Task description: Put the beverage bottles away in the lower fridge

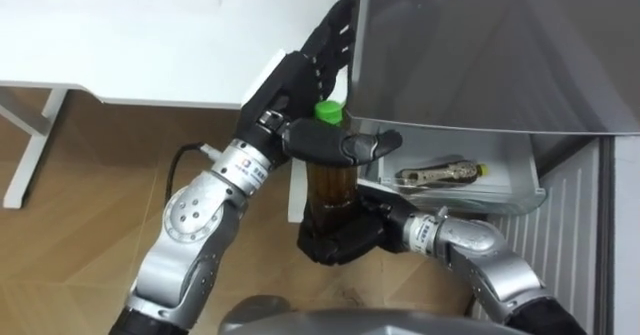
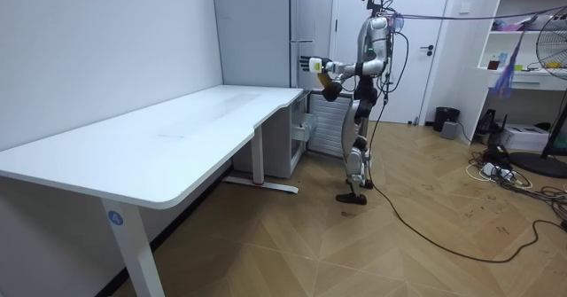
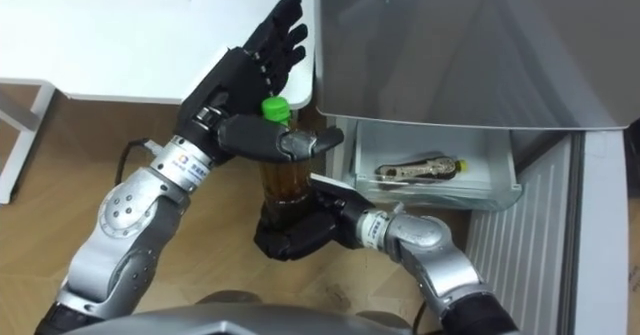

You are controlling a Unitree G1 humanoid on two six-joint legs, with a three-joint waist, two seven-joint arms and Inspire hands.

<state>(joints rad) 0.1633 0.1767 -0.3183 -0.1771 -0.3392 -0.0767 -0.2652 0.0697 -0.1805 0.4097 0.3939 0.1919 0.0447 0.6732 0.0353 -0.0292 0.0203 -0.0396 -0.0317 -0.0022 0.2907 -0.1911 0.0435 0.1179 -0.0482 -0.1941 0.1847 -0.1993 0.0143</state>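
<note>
Right hand (image 1: 338,241) is wrapped round the bottle (image 1: 332,180) at its base, left hand (image 1: 292,83) flat-fingered with its thumb across the neck, beside the open fridge drawer (image 1: 470,145). Rim should be cleared before it's let go, imo.

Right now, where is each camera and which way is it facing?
Left eye view: on the head, looking down at the bottle before the fridge; both forearms, the left hand and the right hand show.
Right eye view: just beside it, same downward look, same arms and hands.
Room view: stands off past the desk's near end, facing the fridge; the whole standing robot shows.
Shared: both eye views show the bottle between both hands.
</note>
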